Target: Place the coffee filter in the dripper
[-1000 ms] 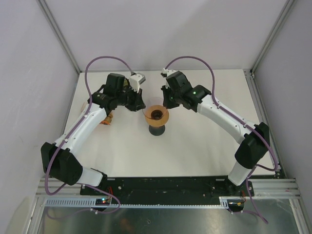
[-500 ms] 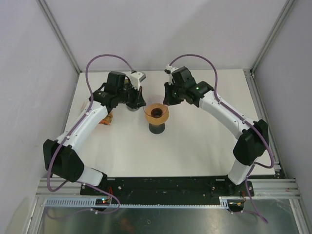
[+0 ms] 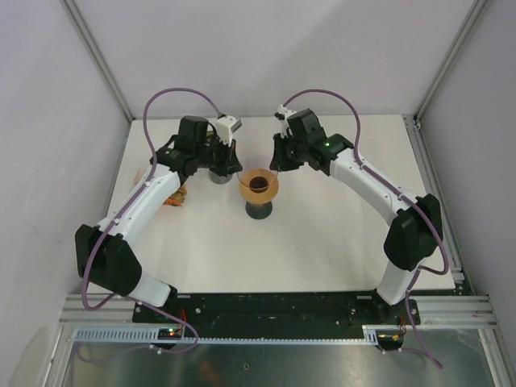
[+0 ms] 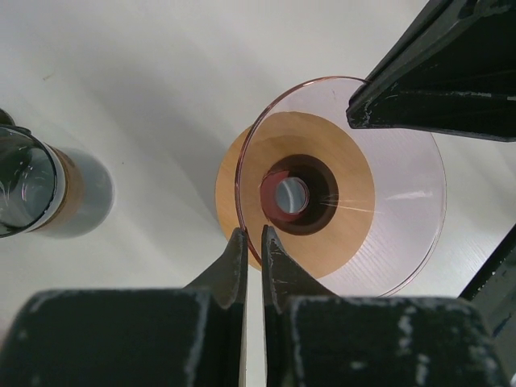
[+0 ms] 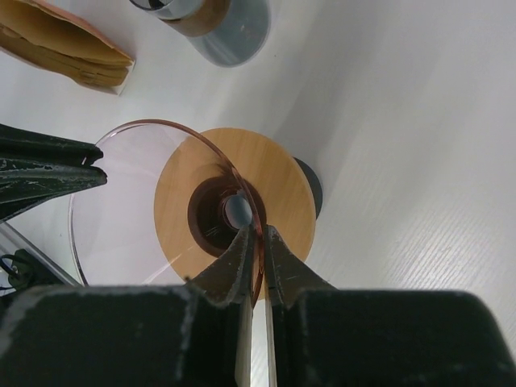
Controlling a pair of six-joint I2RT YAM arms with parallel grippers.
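The dripper (image 3: 259,187) is a clear pinkish glass cone with a round wooden collar, standing mid-table on a dark base. My left gripper (image 4: 250,234) is shut on its left rim, seen from above at the left gripper (image 3: 239,171). My right gripper (image 5: 256,230) is shut on the opposite rim, seen from above at the right gripper (image 3: 276,167). Inside the dripper (image 4: 387,201) I see only glass and the dark hole. The coffee filter (image 5: 64,44) lies in a brown paper stack on the table, far left of the cone, also visible as the coffee filter (image 3: 175,196).
A glass jar (image 4: 48,193) with a brown band stands just left of the dripper, under my left wrist (image 3: 211,153). Grey walls and metal frame posts close the table at the back and sides.
My left jaws have closed onto the dripper's rim. Both wrists have swung a little toward the back of the table. The dripper stays in the same spot.
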